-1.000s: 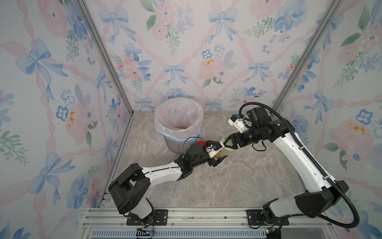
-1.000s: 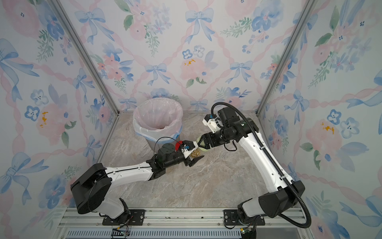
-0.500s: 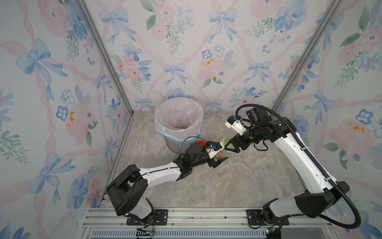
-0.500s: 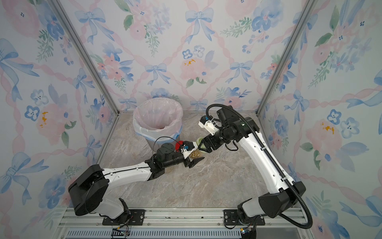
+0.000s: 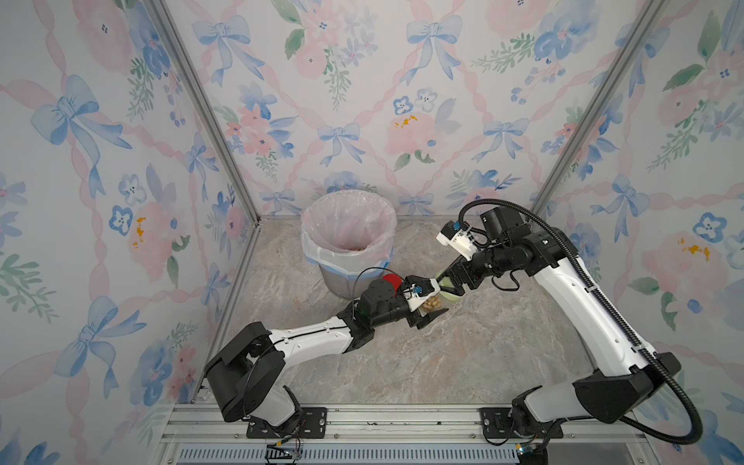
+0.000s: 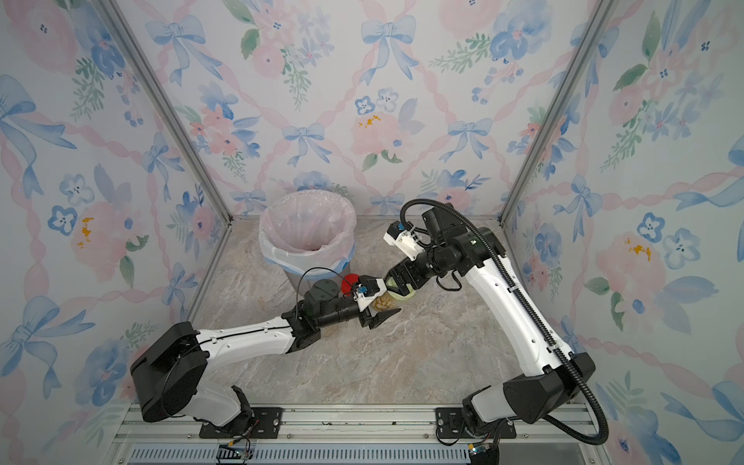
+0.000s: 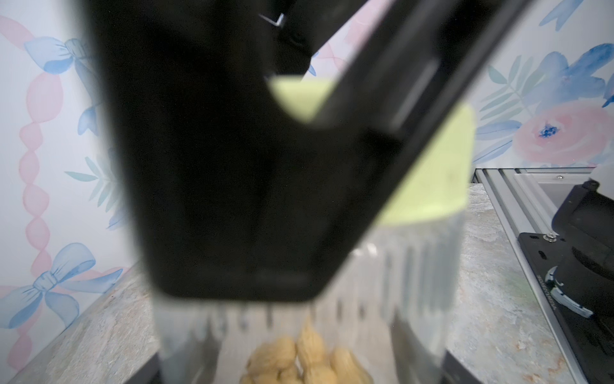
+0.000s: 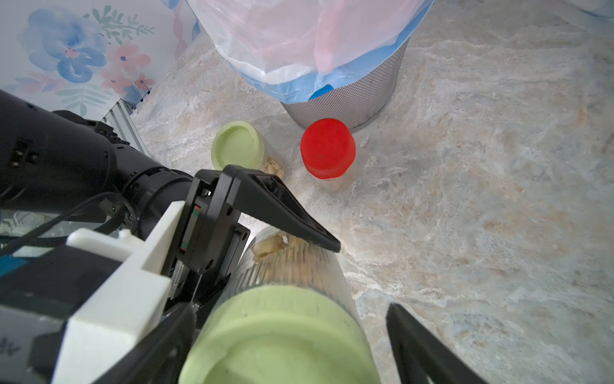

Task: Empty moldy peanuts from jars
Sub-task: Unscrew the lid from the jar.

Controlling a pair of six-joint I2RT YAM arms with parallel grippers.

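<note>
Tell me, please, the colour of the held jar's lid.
Pale green lid, clearest in the right wrist view.

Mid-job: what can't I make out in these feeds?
Both top views: standing green-lidded jar hidden under the left arm; only the right wrist view shows it.
Left wrist view: lid seam of the held jar blurred, mostly covered by a jaw.
Right wrist view: fill of the red-lidded jar hidden beneath its lid; inside of the bin cut off by the edge.
</note>
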